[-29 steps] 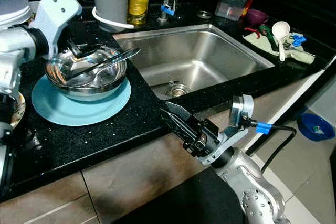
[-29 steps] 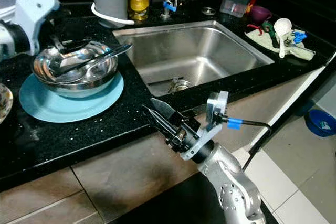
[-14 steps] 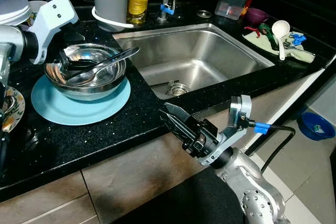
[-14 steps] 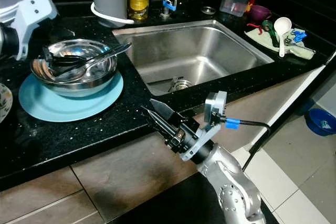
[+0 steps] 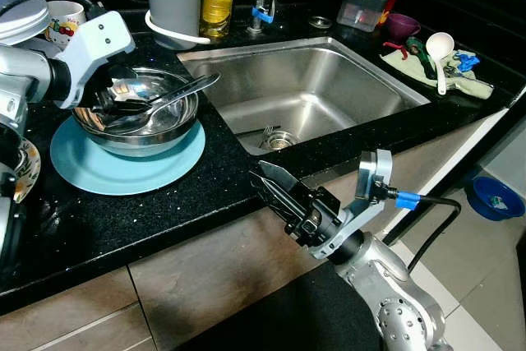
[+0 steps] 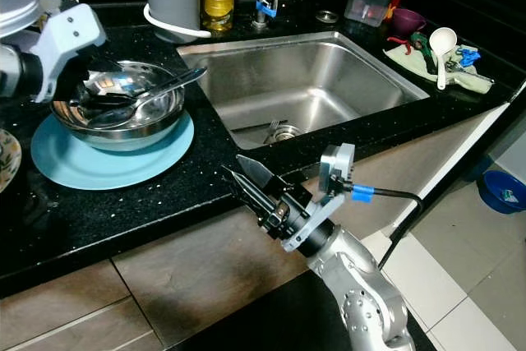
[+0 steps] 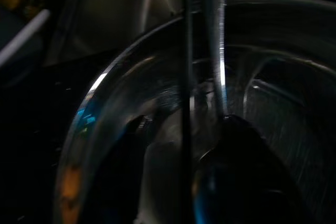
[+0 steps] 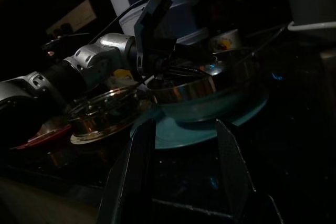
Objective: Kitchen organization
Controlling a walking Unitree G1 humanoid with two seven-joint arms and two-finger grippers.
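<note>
Shiny steel bowl (image 5: 136, 117) sits on blue plate (image 5: 123, 162), far left on black tabletop (image 5: 164, 211). Spoon (image 5: 177, 92) lies in bowl, handle over right rim. Left tool (image 5: 111, 104) dips into bowl; cannot tell grip. Right tool (image 5: 275, 187) near tabletop edge, open, empty. Sink (image 5: 312, 92) at right.

One steel bowl (image 5: 138, 117) (utensils inside), one blue plate (image 5: 123, 166), one sink (image 5: 304, 92), one white ladle (image 5: 440, 51).
</note>
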